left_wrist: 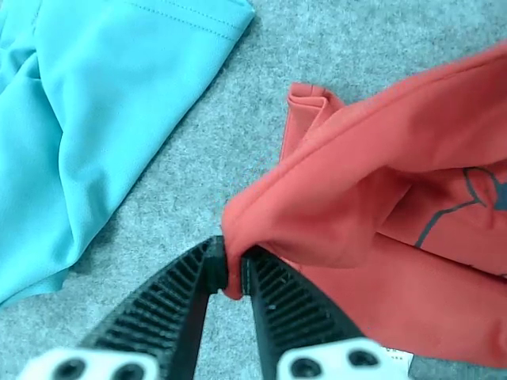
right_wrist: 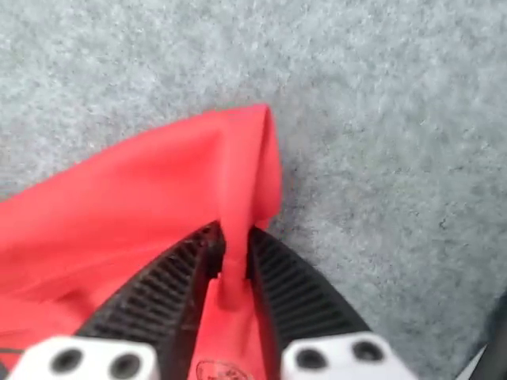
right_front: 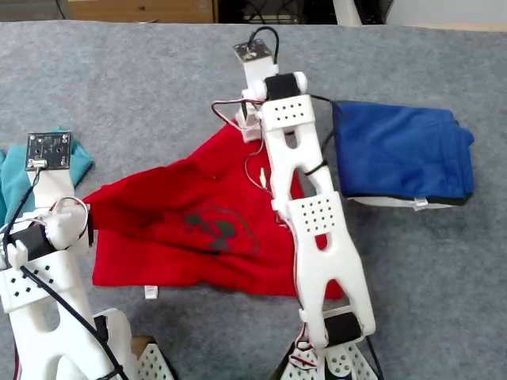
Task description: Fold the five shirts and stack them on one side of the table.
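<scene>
both are clamping the red shirt (right_front: 182,222) mid-table: left gripper (left_wrist: 234,273) pinching its left corner, right gripper (right_wrist: 235,257) its far tip, perhaps a sleeve (blue shirt (right_front: 400,150) is sitting folded aside). a fold is starting; next they're needing to lift together.

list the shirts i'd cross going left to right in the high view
teal shirt → red shirt → folded blue shirt
</scene>
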`<state>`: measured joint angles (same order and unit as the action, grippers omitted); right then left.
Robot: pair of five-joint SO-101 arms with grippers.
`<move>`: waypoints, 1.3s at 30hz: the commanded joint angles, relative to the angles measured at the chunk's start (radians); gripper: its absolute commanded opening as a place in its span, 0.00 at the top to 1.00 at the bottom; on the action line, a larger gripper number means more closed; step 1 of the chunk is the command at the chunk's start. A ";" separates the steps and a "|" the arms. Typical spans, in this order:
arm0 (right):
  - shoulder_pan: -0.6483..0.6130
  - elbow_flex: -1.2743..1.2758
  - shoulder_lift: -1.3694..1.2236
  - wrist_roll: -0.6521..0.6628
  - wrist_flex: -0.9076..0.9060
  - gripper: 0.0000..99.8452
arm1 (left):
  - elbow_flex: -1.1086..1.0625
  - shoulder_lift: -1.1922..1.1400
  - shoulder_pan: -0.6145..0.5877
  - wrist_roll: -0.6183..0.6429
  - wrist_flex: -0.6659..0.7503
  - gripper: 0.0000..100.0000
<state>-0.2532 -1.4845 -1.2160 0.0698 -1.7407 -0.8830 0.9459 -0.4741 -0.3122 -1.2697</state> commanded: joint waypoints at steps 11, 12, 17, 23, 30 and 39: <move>0.003 -0.047 -0.008 0.005 -0.005 0.88 | 0.013 0.018 0.002 0.000 0.015 0.97; 0.003 -0.047 -0.024 0.005 -0.005 0.88 | 0.013 0.018 0.002 0.000 0.015 0.97; 0.003 -0.056 -0.074 0.005 -0.005 0.88 | 0.013 0.018 0.001 -0.005 0.015 0.97; -0.006 -0.058 -0.074 0.008 -0.008 0.88 | 0.013 0.018 0.001 -0.002 0.015 0.97; -0.029 -0.058 -0.067 0.012 0.000 0.97 | 0.015 0.018 -0.004 0.000 0.015 0.97; -0.025 -0.062 -0.065 0.012 0.002 0.98 | 0.015 0.018 -0.004 0.000 0.015 0.97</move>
<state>-0.2685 -1.4952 -1.3019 0.0698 -1.7407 -0.8830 0.9459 -0.4741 -0.3122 -1.2697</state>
